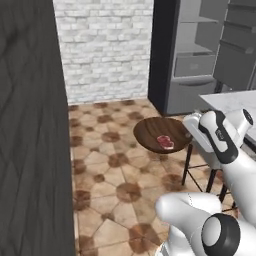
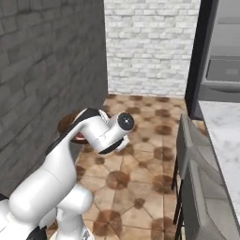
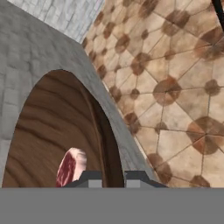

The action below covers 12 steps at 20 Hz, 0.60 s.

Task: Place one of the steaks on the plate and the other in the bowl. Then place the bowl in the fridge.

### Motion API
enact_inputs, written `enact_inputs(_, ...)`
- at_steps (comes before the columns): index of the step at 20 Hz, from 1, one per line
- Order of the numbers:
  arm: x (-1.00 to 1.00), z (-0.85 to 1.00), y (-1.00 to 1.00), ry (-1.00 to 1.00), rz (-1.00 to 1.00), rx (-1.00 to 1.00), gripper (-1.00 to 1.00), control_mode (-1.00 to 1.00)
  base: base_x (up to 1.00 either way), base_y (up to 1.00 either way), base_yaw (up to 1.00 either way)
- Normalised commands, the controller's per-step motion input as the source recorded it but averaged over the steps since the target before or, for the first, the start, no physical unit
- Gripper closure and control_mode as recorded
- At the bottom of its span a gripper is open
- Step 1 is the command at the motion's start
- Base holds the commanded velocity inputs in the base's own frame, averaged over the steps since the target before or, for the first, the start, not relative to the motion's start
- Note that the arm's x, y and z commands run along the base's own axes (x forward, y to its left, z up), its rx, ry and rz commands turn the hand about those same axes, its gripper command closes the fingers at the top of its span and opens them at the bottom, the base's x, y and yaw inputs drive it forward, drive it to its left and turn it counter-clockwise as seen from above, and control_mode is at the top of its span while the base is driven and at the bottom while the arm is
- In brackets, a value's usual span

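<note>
end effector (image 3: 113,178): clamped on the bowl's rim
bowl (image 1: 150,131): held aloft over the floor
steak (image 1: 165,142): inside bowl, just left of the fingertips

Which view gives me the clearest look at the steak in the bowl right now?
The left base view: the steak lies whole inside the bowl. The hand view catches one end of it at the bottom edge. In the right base view the arm hides it.
</note>
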Motion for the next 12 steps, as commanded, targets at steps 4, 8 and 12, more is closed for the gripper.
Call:
enact_inputs(4, 0.00, 0.00, 0.00, 0.00, 0.00, 0.00, 1.00, 1.00, 1.00, 0.31, -0.17)
enact_inputs(8, 0.00, 0.00, 0.00, 0.00, 0.00, 0.00, 1.00, 1.00, 1.00, 0.33, -0.18)
enact_inputs(12, 0.00, 0.00, 0.00, 0.00, 0.00, 0.00, 1.00, 1.00, 1.00, 0.35, -0.19)
